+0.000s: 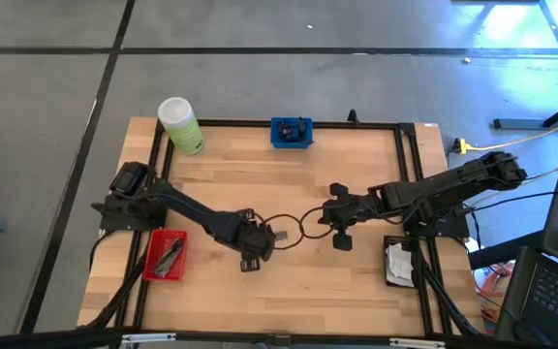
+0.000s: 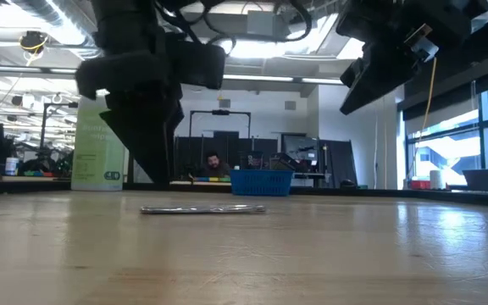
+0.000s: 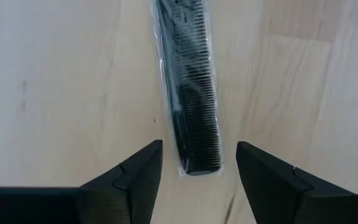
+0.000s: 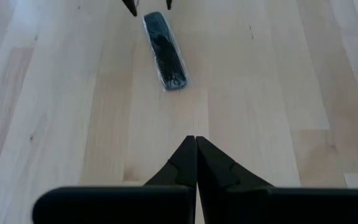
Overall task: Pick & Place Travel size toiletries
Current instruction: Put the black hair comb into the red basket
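the wooden table (image 1: 289, 281) is carrying everything here, with a big light-green bottle (image 1: 180, 125) standing at its far left corner and a blue tray (image 1: 291, 133) sitting at the middle of the far edge. a red tray (image 1: 166, 255) is lying at the near left, already holding some grey items whose kind is hard to tell, and a black tray (image 1: 399, 263) at the near right is holding what look like white sachets. judging by that, part of the sorting is done.

the left arm is reaching in toward the table's middle, and the left gripper (image 3: 197, 168) is hovering just above the wood with its fingers partly open, holding nothing. the one loose toiletry in sight, a black comb in a clear packet (image 3: 190, 93), is lying flat on the table with its near end sitting between those open fingers, not yet touched as far as the left wrist view shows. so the grasp is lined up but not made, and the closing, lifting and carrying to a tray are all left to do for this piece.

the right gripper (image 4: 196, 160) is waiting nearby over bare wood, its fingers pressed together and empty, pointing toward the same packet.
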Tool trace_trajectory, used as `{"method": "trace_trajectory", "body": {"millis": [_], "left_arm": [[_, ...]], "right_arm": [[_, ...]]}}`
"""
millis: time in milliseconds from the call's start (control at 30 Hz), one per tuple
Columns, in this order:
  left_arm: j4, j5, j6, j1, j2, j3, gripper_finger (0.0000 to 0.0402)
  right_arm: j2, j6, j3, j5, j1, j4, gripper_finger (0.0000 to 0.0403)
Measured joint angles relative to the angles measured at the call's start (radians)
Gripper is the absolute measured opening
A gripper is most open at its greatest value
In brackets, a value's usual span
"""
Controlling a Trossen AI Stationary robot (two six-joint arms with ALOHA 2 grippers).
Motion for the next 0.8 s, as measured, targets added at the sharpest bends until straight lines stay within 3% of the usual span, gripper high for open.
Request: {"method": "trace_trajectory", "body": {"millis": [167, 367, 800], "left_arm": [[-0.007, 0.111, -0.036, 0.044, 0.000, -0.005, 0.0229], [-0.007, 0.056, -0.039, 0.052, 0.001, -0.023, 0.0266], [0.060, 0.066, -0.097, 0.018, 0.066, -0.066, 0.0265]], "right_arm": [[0.000, 0.000, 0.000, -0.007, 0.000, 0.004, 0.0004], [0.000, 0.000, 0.000, -0.007, 0.000, 0.004, 0.0005], [0.000, -0.026, 0.000, -0.006, 0.000, 0.029, 0.0005]]}}
